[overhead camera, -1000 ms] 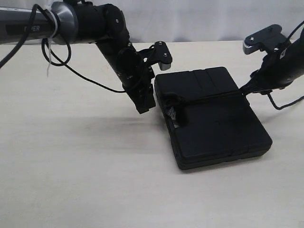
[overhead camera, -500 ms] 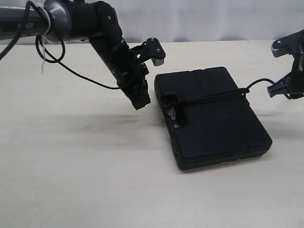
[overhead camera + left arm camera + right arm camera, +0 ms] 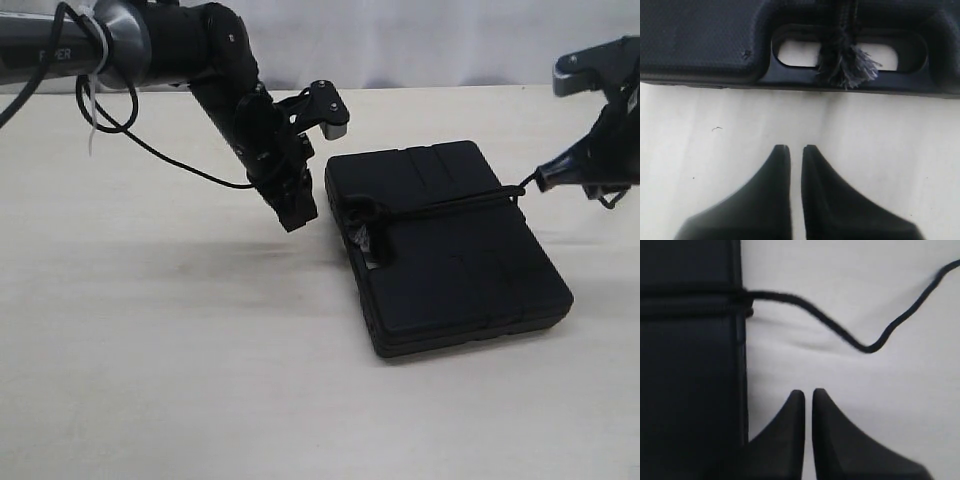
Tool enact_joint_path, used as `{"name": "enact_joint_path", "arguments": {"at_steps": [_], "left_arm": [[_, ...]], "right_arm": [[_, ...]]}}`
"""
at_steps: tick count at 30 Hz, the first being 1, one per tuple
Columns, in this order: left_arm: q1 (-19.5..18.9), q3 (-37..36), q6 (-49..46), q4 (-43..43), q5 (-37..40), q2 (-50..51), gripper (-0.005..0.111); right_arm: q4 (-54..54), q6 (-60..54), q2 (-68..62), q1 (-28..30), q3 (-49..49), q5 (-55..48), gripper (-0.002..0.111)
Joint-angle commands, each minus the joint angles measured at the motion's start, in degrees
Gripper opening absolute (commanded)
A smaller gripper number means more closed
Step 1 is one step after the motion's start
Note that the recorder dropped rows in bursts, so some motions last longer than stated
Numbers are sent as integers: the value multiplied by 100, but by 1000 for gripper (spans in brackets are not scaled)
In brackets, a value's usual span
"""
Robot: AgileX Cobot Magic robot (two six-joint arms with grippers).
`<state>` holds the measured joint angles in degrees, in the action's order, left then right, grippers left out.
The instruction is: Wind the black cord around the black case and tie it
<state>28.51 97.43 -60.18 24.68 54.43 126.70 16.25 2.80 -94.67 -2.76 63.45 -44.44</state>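
Note:
The black case [image 3: 460, 270] lies flat on the table, right of centre. The black cord [image 3: 440, 205] runs across its lid from a bulky knot by the handle cutout to the far right edge. In the left wrist view the cord's frayed end [image 3: 845, 65] hangs in the cutout of the case [image 3: 700, 40]. My left gripper [image 3: 296, 215] [image 3: 795, 147] hovers shut and empty just left of the case. My right gripper [image 3: 548, 178] [image 3: 809, 391] is shut beside the case [image 3: 685, 380]. The loose cord [image 3: 840, 330] lies beyond its tips, not held.
The left arm's thin glossy wire [image 3: 180, 165] sags over the table behind the left gripper. A pale tabletop [image 3: 200, 380] stretches in front of and left of the case. A white backdrop stands at the table's far edge.
The right gripper pulled away from the case's edge, then came back toward it; it sits near the cord's exit. The left arm shifted slightly, then held still.

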Motion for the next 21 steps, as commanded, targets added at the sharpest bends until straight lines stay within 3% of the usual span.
{"name": "enact_joint_path", "arguments": {"at_steps": [1,12,16,21], "left_arm": [[-11,-4,67,50,10,-50,8],[-11,-4,53,104,-19,-50,8],[-11,-4,53,104,-19,-50,8],[-11,-4,53,104,-19,-50,8]], "right_arm": [[-184,-326,-468,9,-232,-34,4],[-415,-401,-1586,-76,-72,502,4],[-913,-1093,-1594,-393,17,561,4],[-1283,-1177,-1594,-791,52,493,4]]}}
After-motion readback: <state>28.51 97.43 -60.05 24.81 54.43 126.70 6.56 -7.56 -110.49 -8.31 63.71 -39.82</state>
